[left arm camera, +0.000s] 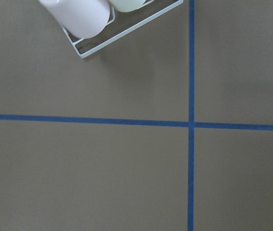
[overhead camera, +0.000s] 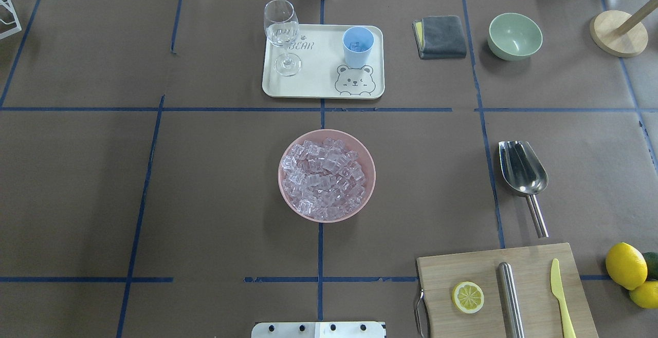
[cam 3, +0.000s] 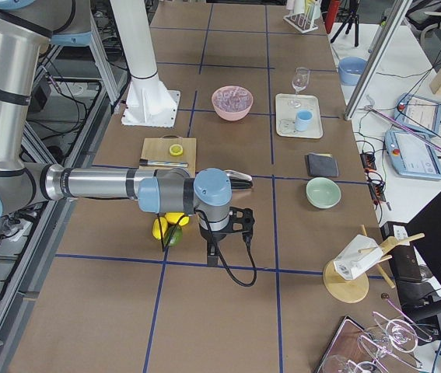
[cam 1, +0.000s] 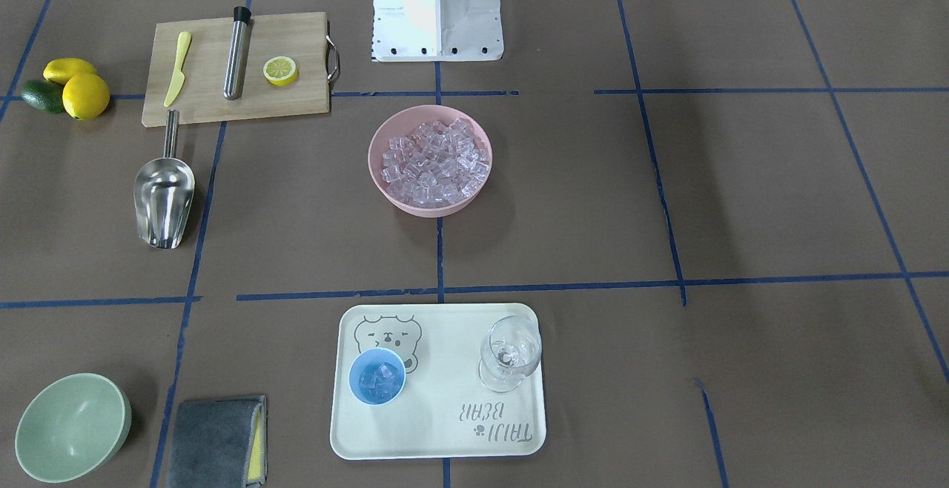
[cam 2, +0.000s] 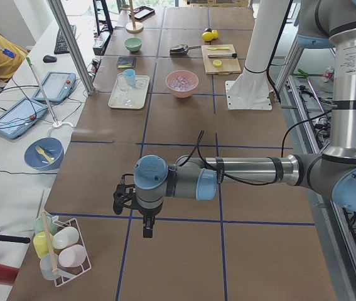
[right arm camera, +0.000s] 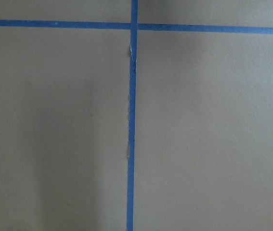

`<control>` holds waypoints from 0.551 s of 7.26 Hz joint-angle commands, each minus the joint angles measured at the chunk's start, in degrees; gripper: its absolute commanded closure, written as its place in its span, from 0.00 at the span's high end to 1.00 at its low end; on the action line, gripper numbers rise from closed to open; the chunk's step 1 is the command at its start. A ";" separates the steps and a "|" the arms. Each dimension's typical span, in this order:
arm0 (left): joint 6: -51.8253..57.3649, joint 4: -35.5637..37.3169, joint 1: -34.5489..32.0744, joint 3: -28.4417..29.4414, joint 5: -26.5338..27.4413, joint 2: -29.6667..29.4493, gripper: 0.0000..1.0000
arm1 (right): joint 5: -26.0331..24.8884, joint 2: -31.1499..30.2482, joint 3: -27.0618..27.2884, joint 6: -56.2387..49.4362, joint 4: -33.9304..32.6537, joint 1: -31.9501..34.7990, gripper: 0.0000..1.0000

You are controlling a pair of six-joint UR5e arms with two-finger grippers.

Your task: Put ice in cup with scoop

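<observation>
The ice [cam 1: 434, 162] fills a pink bowl [cam 1: 385, 184] at the table's middle; it also shows in the overhead view [overhead camera: 325, 176]. The light-blue cup [cam 1: 377, 375] stands on a cream tray [cam 1: 445, 429] and holds a few cubes. The steel scoop [cam 1: 163, 191] lies on the table beside the cutting board, handle toward the board, with nothing in it. My left gripper [cam 2: 145, 231] hangs far off at the table's left end, and my right gripper [cam 3: 214, 256] at the right end. They show only in the side views, so I cannot tell whether they are open or shut.
A cutting board [cam 1: 296, 99] carries a lemon half, a yellow knife and a steel cylinder. Lemons and an avocado [cam 1: 42, 96] lie beside it. A stemmed glass [cam 1: 510, 351] stands on the tray. A green bowl [cam 1: 70, 425] and grey cloth [cam 1: 215, 440] lie nearby. A wire rack [left arm camera: 102, 41] holds cups.
</observation>
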 commanded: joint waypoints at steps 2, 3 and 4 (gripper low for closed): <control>-0.03 -0.01 1.96 -0.17 0.03 -0.36 1.00 | 0.20 -0.04 -0.21 0.09 0.01 0.00 1.00; -0.03 -0.01 2.14 -0.08 0.03 -0.36 1.00 | 0.20 -0.04 -0.30 0.10 0.01 0.00 1.00; -0.03 -0.01 2.22 -0.17 0.03 -0.36 1.00 | 0.29 -0.04 -0.39 0.10 0.01 0.00 1.00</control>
